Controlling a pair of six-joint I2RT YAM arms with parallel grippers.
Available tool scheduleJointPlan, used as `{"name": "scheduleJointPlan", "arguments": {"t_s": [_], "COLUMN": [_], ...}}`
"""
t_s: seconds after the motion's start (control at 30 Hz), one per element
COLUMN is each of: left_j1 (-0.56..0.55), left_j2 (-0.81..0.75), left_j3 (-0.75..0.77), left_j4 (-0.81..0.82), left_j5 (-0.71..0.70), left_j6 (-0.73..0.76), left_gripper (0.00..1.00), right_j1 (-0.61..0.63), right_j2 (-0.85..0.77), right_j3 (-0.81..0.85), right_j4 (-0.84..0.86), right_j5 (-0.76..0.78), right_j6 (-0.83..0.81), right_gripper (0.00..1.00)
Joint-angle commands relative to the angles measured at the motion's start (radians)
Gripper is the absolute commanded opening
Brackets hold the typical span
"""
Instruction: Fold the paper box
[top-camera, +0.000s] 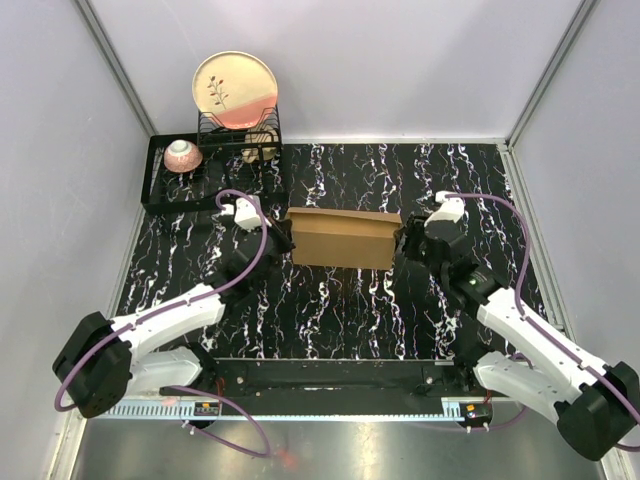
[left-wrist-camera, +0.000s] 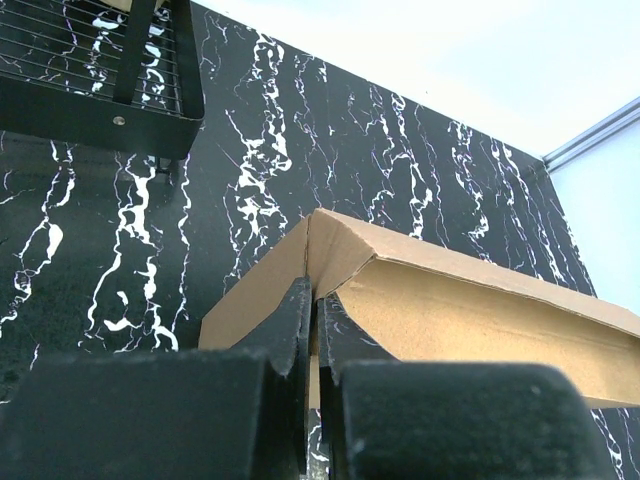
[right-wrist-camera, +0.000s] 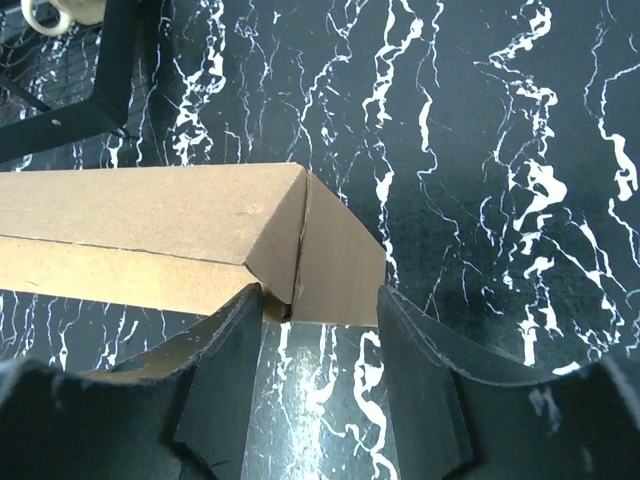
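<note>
Mid-table, on the black marbled table (top-camera: 330, 300): the paper box (top-camera: 343, 238), brown cardboard, folded into a low carton. Lies with its long axis left to right, one end toward each arm. Sits apart from the dish rack (top-camera: 160, 190) in the far-left corner (plate (top-camera: 235, 88) standing upright in it, bowl (top-camera: 183, 155) just left of the plate).

At the box's left end, the left gripper (top-camera: 280, 238); at its right end, the right gripper (top-camera: 405, 245).

From above, shows only that each gripper meets a box end, the jaws themselves hidden under the wrists.

From the left wrist, shows more: fingers (left-wrist-camera: 285, 335) pressed together, with a thin sliver of cardboard pinched between them at the box's left corner and the top panel stretching away to the right.

From the right wrist: fingers (right-wrist-camera: 225, 360) standing well apart, straddling the lower edge of the box's right end panel, one fingertip against the corner, nothing clamped. Also shows a crease along one long edge and a seam at the corner (the latter not visible from above).
</note>
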Motion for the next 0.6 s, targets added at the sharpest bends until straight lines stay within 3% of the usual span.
{"name": "scheduleJointPlan", "arguments": {"t_s": [0.0,0.57], "left_j1": [-0.038,-0.047], "left_j2": [0.078,0.08], "left_j3": [-0.087,-0.071], "left_j4": [-0.444,-0.46], "left_j5": [0.121,0.113], "left_j6": [-0.001,0.005], "left_gripper": [0.0,0.0], "right_j1": [0.005,0.003], "right_j2": [-0.024,-0.027], "right_j3": [0.034,0.103], "right_j4": [-0.144,-0.023], "right_j5": [0.026,0.043], "right_j6": [-0.024,-0.115], "right_gripper": [0.56,0.49]}}
